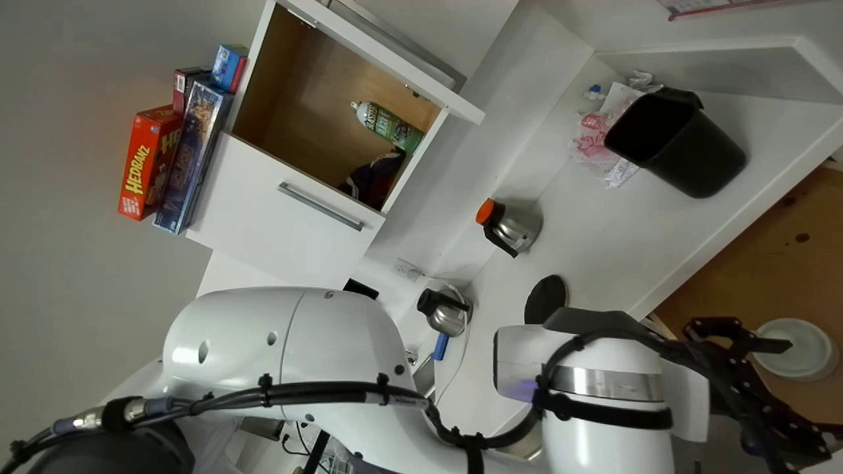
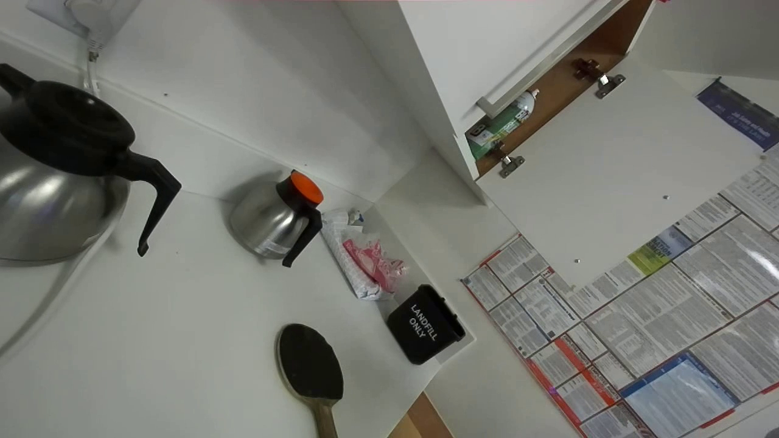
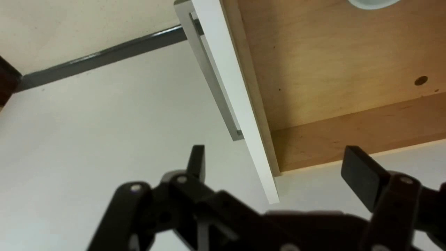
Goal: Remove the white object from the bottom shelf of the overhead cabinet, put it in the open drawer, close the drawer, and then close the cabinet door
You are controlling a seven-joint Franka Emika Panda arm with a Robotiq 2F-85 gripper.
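HedBanz box rests on a long blue game box at the left, both on top of the overhead cabinet, whose wooden interior is exposed. Inside, a green-labelled spray can stands upright beside a dark bundle too shadowed to name. The cabinet door stands open, two hinges showing in an exterior view. The white Panda arm stretches across the near part of the scene from the left. Farther back, on the white counter, come a black-lidded steel carafe, an orange-lidded steel carafe, a dark oval-headed utensil, a plastic bag with red print, and an upright black bin lettered LANDFILL ONLY. The drawer, open, is at the right, with a wooden floor, a white front and a silver bar handle. The round white bowl is inside the drawer; in the wrist view only a sliver of it shows, at the top edge and well apart from the claw. The claw hangs by the drawer, its fingers spread wide, with nothing in their hold. From the wrist, the end of the white front appears between the fingers; whether either one touches it, I cannot tell.
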